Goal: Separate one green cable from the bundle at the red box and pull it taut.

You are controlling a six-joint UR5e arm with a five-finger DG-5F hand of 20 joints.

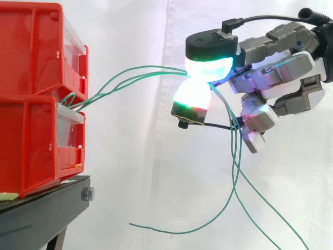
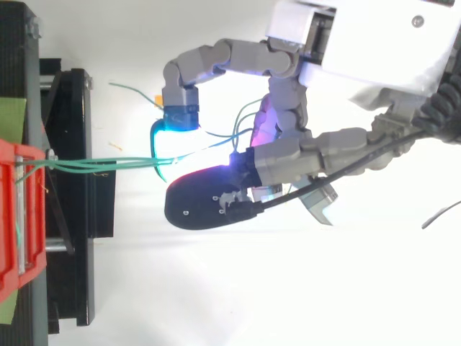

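Several thin green cables (image 1: 130, 75) come out of the lower red box (image 1: 36, 146) on the black stand and run right, in a slight upward arch, to my hand (image 1: 281, 78). Two glowing fingertips (image 1: 200, 88) are pressed together on the cables, one pad above and one below. Past the pinch the cables' loose ends (image 1: 237, 172) hang down and curl below the hand. In the top view the cables (image 2: 101, 165) run side by side from the box (image 2: 18, 216) to the pinching pads (image 2: 176, 130). I cannot tell how many strands lie between the pads.
A second red box (image 1: 36, 47) is stacked on the lower one. The black stand (image 1: 41, 213) carries both at the left. A white curtain hangs behind.
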